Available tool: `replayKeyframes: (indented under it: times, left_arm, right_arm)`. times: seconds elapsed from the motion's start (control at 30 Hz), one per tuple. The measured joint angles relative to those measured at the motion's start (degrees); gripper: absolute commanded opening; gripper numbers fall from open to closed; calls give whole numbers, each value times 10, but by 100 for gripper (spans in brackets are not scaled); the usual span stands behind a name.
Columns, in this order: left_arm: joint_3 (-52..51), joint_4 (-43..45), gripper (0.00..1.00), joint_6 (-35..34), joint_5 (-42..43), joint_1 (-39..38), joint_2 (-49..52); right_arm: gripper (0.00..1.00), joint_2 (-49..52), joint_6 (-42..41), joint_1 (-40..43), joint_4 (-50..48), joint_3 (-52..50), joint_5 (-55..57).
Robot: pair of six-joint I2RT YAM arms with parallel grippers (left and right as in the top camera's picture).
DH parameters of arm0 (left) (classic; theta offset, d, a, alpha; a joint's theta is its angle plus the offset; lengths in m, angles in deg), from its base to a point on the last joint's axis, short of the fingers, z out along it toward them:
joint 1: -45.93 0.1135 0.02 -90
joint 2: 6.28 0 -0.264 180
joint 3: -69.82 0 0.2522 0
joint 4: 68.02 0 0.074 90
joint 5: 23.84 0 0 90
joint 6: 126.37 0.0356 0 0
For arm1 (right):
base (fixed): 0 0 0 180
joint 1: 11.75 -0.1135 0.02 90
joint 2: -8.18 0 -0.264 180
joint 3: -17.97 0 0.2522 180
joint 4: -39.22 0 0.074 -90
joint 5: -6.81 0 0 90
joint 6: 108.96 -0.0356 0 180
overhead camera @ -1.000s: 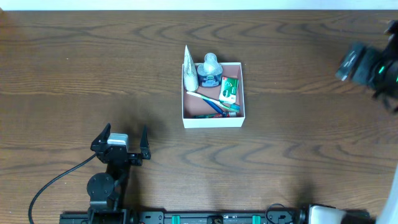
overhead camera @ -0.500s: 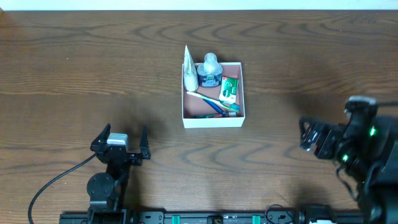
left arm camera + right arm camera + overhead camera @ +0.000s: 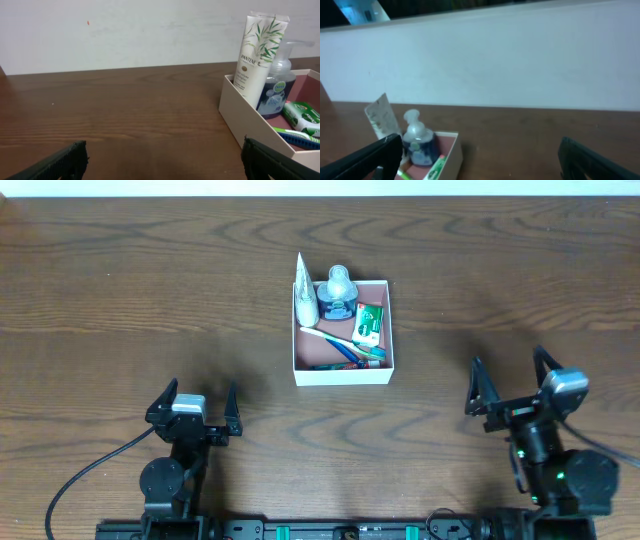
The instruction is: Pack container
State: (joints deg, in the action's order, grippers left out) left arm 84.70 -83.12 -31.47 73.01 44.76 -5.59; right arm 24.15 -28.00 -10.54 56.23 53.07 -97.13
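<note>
A white box (image 3: 342, 374) with a red floor sits mid-table. Inside stand a white Pantene tube (image 3: 304, 292) (image 3: 258, 56) and a blue pump bottle (image 3: 338, 298) (image 3: 276, 89) (image 3: 418, 142). A green packet (image 3: 368, 324) (image 3: 304, 115) and toothbrushes (image 3: 345, 345) lie beside them. My left gripper (image 3: 194, 402) (image 3: 162, 159) rests open near the front left, well clear of the box, with nothing between its fingers. At the front right, my right gripper (image 3: 510, 385) (image 3: 480, 157) is open and empty, facing the far wall from a distance.
The brown wooden table (image 3: 120, 290) surrounds the box. A pale wall (image 3: 125, 30) rises behind the far edge. A black cable (image 3: 85, 475) trails from the left gripper.
The right arm swung from the far right edge down to the front right and is still moving with its gripper open. The left arm and the box stayed still.
</note>
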Motion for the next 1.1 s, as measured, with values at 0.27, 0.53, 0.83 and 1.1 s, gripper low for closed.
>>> replayKeyframes:
  times: [0.27,0.53,0.83,1.1]
  left_arm:
    - [0,0,98,0,0,0,1]
    - [0,0,98,0,0,0,6]
    - [0,0,98,0,0,0,6]
    - [0,0,98,0,0,0,6]
  right_arm:
    - [99,-88,6,0,-134,-166,11]
    - [99,-127,6,0,-138,-188,75]
    - [99,-150,46,0,-92,-209,105]
    - [99,-152,55,-1,-30,-209,112]
